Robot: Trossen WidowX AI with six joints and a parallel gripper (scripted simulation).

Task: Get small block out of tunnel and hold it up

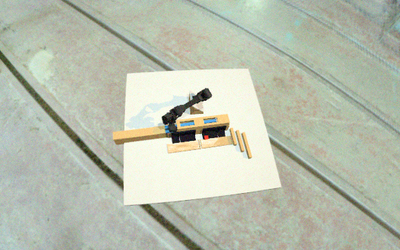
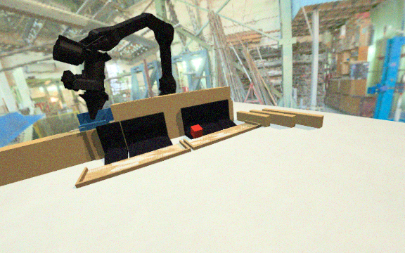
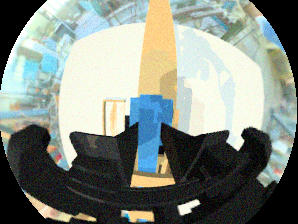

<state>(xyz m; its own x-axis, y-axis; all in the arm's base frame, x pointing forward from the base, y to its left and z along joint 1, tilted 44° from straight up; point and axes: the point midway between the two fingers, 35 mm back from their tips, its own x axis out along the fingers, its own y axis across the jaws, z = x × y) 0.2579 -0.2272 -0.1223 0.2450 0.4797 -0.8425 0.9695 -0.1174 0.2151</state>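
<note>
1. Left of the tunnel (image 1: 203, 124) (image 2: 202, 96), a long, square-edged wooden beam (image 1: 139, 135) (image 2: 41, 156) (image 3: 159, 45) overhangs the table (image 1: 200, 173) (image 2: 259, 183) (image 3: 95, 65).
2. At the tunnel's left end, the black arm (image 1: 187, 104) (image 2: 129, 29) arches over, its tool (image 1: 172, 128) (image 2: 95, 112) (image 3: 149, 124) pointing down, clamped on the blue handle (image 1: 167, 129) (image 2: 105, 116) (image 3: 149, 135).
3. The red block (image 1: 205, 137) (image 2: 196, 131) lies in front of the tunnel's right-hand dark opening.
4. Right of the tunnel, three wooden rods (image 1: 239, 140) (image 2: 281, 119) lie apart; table surface extends beyond them.
</note>
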